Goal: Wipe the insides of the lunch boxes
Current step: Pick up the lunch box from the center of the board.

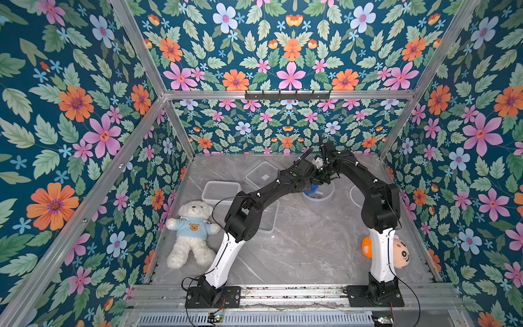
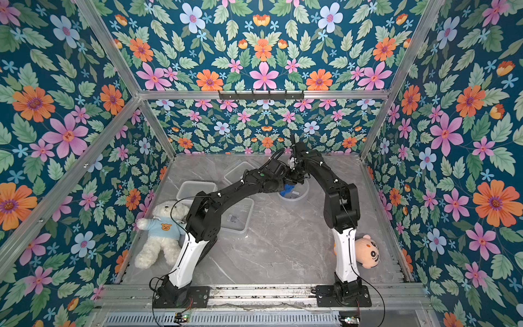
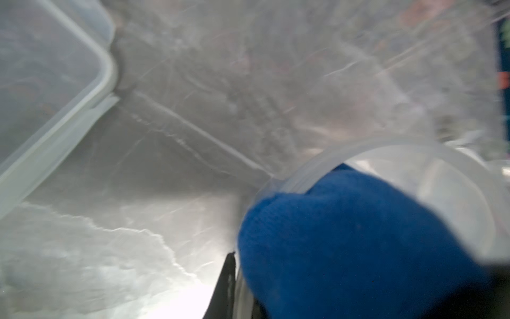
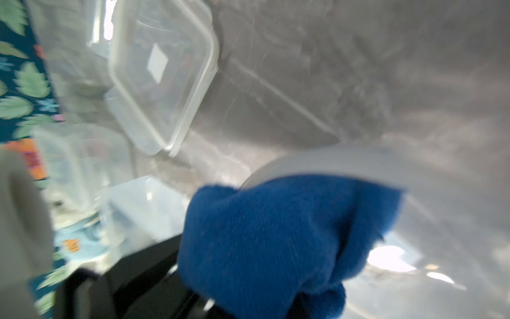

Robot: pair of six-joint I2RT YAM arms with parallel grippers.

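The round lunch box stands mid-table with both arms meeting over it. My left gripper is shut on its rim: a dark finger lies outside the clear wall. A blue cloth bunches inside the box, and my right gripper is shut on it, its jaws hidden behind the cloth. The smaller rectangular lunch box sits at the left. The large square lunch box lies partly under the left arm. Both wrist views are blurred.
Flat clear lids lie behind the left arm, and a round lid shows beside the right arm. A white teddy bear lies front left; a peach plush toy sits behind the right arm's base. Floral walls enclose the table.
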